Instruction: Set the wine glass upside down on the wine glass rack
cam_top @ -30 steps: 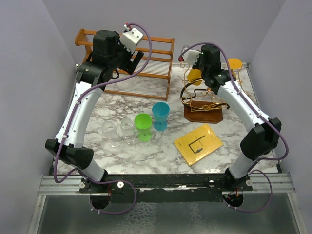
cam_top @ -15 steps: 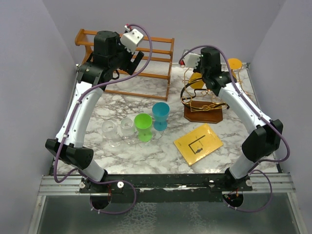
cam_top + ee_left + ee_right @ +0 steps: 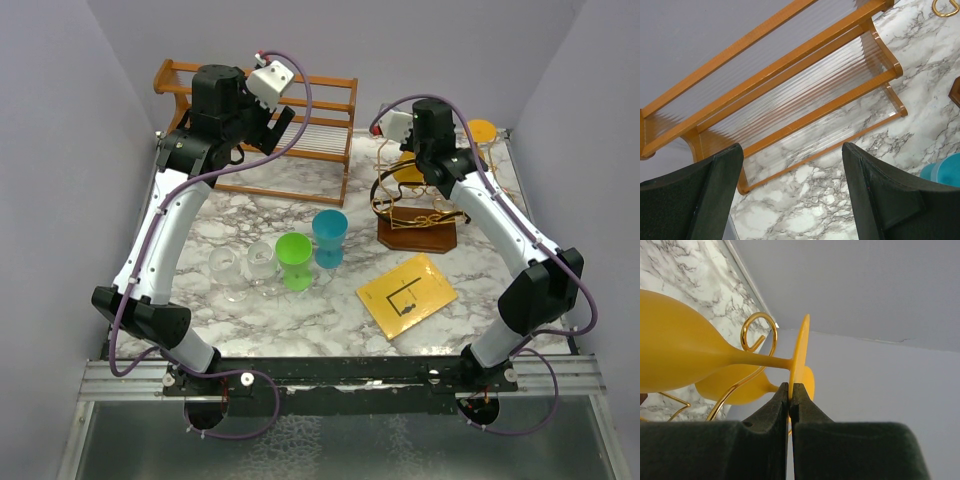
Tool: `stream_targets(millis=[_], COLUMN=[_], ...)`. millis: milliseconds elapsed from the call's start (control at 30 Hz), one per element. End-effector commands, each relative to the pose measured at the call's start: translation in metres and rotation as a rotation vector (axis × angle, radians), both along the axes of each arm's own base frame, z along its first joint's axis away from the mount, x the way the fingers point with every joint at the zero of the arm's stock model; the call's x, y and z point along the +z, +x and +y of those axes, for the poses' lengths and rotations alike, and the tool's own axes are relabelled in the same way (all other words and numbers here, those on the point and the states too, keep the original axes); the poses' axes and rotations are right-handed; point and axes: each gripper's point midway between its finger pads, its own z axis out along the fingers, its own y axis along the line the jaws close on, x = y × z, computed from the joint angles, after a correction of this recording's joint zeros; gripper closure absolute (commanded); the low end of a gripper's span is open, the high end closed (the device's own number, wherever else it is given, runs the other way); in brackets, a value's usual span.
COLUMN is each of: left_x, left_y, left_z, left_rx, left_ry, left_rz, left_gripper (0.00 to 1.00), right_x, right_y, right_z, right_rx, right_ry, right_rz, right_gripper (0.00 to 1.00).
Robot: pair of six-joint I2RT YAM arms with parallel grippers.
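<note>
My right gripper (image 3: 791,386) is shut on the thin rim of the foot of a yellow wine glass (image 3: 680,360), which hangs upside down with its stem about upright. A curled gold hook (image 3: 757,327) of the wine glass rack sits just behind the stem. From above, the held wine glass (image 3: 404,167) is at the top of the gold wire rack (image 3: 400,205) on its dark wooden base (image 3: 418,236). A second yellow glass (image 3: 735,385) hangs further back. My left gripper (image 3: 790,150) stands open and empty over the marble by the wooden shelf.
An orange-brown slatted shelf (image 3: 310,135) stands at the back left. A blue cup (image 3: 329,238), a green cup (image 3: 294,260) and two clear glasses (image 3: 245,268) sit mid-table. A yellow booklet (image 3: 407,294) lies front right. The back wall is close behind the rack.
The right wrist has shifted and turned slightly at the rack top, carrying the yellow glass a little nearer. The left arm has not moved.
</note>
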Motion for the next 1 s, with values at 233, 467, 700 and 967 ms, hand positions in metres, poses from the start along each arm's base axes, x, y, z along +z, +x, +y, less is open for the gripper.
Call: stream_targets(millis=[233, 467, 700, 967], left_x=[0.021, 0.021, 0.018, 0.018], left_y=[-0.008, -0.006, -0.005, -0.003], left_z=[0.007, 0.007, 0.006, 0.005], left_rx=[0.013, 0.015, 0.012, 0.011], left_ry=[-0.012, -0.010, -0.007, -0.009], left_rz=[-0.061, -0.060, -0.054, -0.054], left_gripper=[0.17, 0.17, 0.17, 0.17], right_x=[0.015, 0.012, 0.015, 0.019], right_y=[-0.008, -0.001, 0.010, 0.025], right_z=[-0.013, -0.016, -0.020, -0.018], right_rx=[-0.071, -0.105, -0.143, -0.166], right_ry=[-0.026, -0.041, -0.052, -0.068], right_rz=[-0.047, -0.049, -0.068, -0.095], right_gripper=[0.99, 0.99, 0.99, 0.98])
